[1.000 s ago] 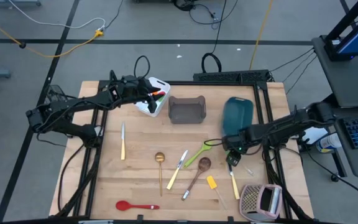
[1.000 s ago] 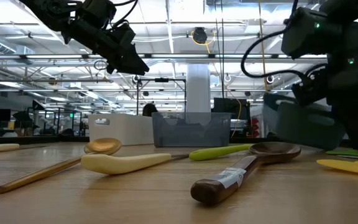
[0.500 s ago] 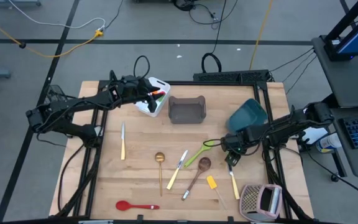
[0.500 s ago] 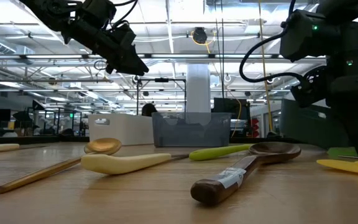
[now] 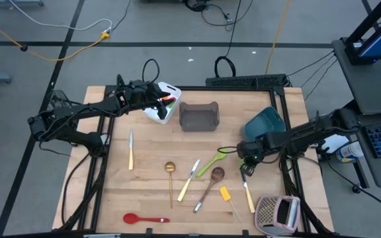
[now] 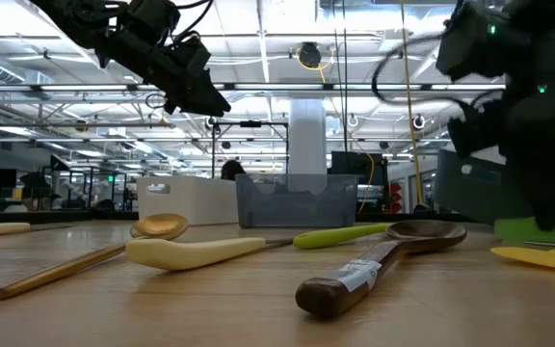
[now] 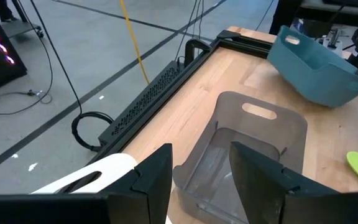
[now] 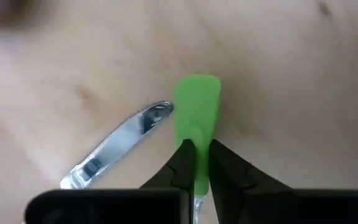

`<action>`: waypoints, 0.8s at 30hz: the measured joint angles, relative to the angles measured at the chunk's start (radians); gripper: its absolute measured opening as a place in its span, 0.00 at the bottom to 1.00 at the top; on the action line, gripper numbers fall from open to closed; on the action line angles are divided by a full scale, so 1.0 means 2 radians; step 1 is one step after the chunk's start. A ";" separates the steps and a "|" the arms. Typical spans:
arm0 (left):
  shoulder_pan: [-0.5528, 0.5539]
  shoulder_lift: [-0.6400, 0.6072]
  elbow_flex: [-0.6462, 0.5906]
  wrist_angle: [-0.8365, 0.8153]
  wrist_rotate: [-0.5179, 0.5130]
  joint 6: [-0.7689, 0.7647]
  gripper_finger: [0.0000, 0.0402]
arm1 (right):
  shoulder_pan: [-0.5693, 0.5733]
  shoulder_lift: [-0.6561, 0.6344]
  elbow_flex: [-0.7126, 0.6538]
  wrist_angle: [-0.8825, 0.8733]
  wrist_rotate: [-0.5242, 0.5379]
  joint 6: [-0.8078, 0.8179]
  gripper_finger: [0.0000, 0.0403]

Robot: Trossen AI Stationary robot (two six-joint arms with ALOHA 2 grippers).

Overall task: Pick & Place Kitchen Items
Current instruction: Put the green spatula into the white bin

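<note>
We see the green spatula (image 8: 197, 102) just above the table's right side, beside a knife blade (image 8: 118, 144), pinched at its neck by the right gripper (image 8: 197, 163). The left gripper (image 7: 199, 171), fingers parted and holding nothing, hovers over the white tub (image 5: 165, 104).

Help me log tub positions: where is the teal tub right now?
In the high view the teal tub sits tilted at the table's right edge, right of the grey tub, just behind the right gripper.

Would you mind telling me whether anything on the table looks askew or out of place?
Yes: the teal tub at the table's right rear is tipped up on its side, unlike the level grey tub.
</note>
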 joint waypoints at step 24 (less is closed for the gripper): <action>-0.040 0.000 0.000 0.021 0.018 0.003 0.41 | -0.090 -0.101 0.003 0.312 0.192 -0.321 0.06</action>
